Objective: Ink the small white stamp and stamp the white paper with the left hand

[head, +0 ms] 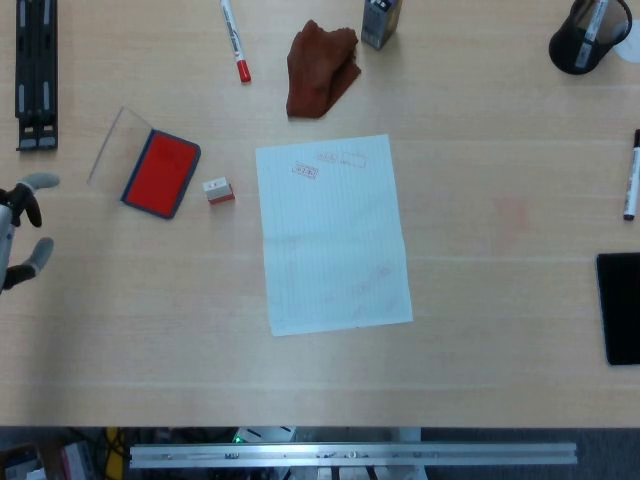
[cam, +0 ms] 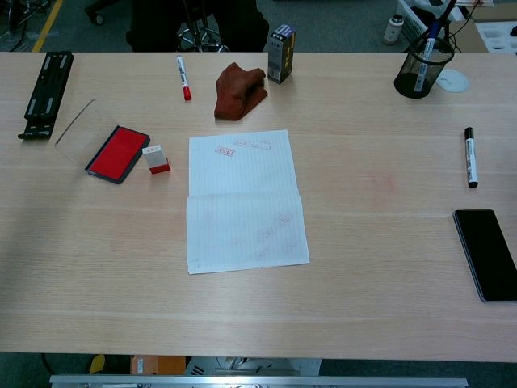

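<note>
The small white stamp (head: 218, 190) (cam: 157, 159) with a red base stands on the table, just right of the open red ink pad (head: 161, 173) (cam: 118, 153). The white lined paper (head: 333, 233) (cam: 244, 200) lies in the middle, with faint red marks near its top and lower right. My left hand (head: 20, 232) shows at the far left edge of the head view, fingers apart and holding nothing, well left of the ink pad. The chest view does not show it. My right hand appears in neither view.
A red-capped marker (head: 232, 40), a brown cloth (head: 320, 68) and a small dark box (head: 381, 22) lie along the back. A black rail (head: 35, 72) sits far left. A pen cup (head: 585, 38), a black marker (head: 631, 175) and a black phone (head: 620, 306) are on the right.
</note>
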Available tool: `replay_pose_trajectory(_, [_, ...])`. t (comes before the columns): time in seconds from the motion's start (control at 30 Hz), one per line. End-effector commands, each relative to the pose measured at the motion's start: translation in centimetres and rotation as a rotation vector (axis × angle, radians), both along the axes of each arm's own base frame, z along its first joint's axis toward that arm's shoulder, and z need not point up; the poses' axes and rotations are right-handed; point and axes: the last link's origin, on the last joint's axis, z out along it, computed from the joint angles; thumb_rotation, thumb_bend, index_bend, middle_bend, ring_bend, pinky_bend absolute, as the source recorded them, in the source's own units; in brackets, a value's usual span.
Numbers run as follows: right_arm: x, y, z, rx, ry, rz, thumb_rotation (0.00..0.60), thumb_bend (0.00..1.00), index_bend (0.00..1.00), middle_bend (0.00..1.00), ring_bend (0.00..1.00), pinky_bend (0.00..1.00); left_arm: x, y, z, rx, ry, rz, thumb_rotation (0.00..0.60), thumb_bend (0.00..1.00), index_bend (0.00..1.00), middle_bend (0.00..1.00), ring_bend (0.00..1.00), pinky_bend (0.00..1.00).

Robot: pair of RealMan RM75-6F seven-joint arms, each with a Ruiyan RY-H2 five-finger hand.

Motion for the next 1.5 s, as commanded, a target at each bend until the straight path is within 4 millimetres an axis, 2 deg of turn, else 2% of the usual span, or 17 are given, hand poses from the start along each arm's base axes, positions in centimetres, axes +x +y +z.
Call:
replay_pose_trajectory(0.03, [0.1, -0.4, -0.2, 0.011, 0.002, 0.003, 0.6, 0.12, 0.32, 0.44, 0.36, 0.51, 1.4, 1.1, -0.7, -0.047, -0.013, -0.04, 0.6, 0.25, 0.27, 0.72, 0.73, 0.88])
replay_pose_trajectory(0.17, [0.3, -0.9, -0.4, 0.022, 0.002, 0.008, 0.6, 0.12, 0.32, 0.44, 0.36, 0.51, 3.0, 2.3, -2.0, -0.111, 0.005, -0.071, 0.6, 0.25, 0.27, 0.88, 0.89, 1.0])
replay_pose_trajectory(0.43, [0.4, -1.2, -0.8, 0.042, 0.005, 0.007, 0.6, 0.12, 0.32, 0.44, 0.36, 0.51, 6.0, 4.9, -5.0, -0.22, 0.069, -0.086, 0.6, 0.25, 0.27, 1.0, 1.0, 1.0])
replay_pose_trajectory(0.97, [-0.3, -1.1, -1.0, 0.057, 0.009, -0.021, 0.6, 0.12, 0.32, 0.44, 0.36, 0.51, 9.3, 9.9, -10.4, -0.302, 0.161, -0.007, 0.6, 0.24, 0.3, 1.0, 1.0, 1.0])
replay_pose_trajectory(1.17, [-0.5, -1.1, -1.1, 0.063, 0.008, -0.026, 0.6, 0.12, 0.32, 0.44, 0.36, 0.51, 9.8, 10.8, -11.7, -0.314, 0.176, 0.02, 0.6, 0.21, 0.31, 1.0, 1.0, 1.0])
replay_pose_trajectory(1.33, [-0.7, -1.0, -1.1, 0.065, 0.006, -0.034, 0.6, 0.12, 0.32, 0.44, 0.36, 0.51, 10.2, 12.1, -13.9, -0.337, 0.204, 0.063, 0.6, 0.21, 0.31, 1.0, 1.0, 1.0])
replay_pose_trajectory(1.5, [-0.9, -0.8, -0.9, 0.059, 0.004, -0.038, 0.6, 0.12, 0.32, 0.44, 0.36, 0.51, 10.3, 12.9, -14.8, -0.333, 0.26, 0.094, 0.6, 0.21, 0.31, 1.0, 1.0, 1.0])
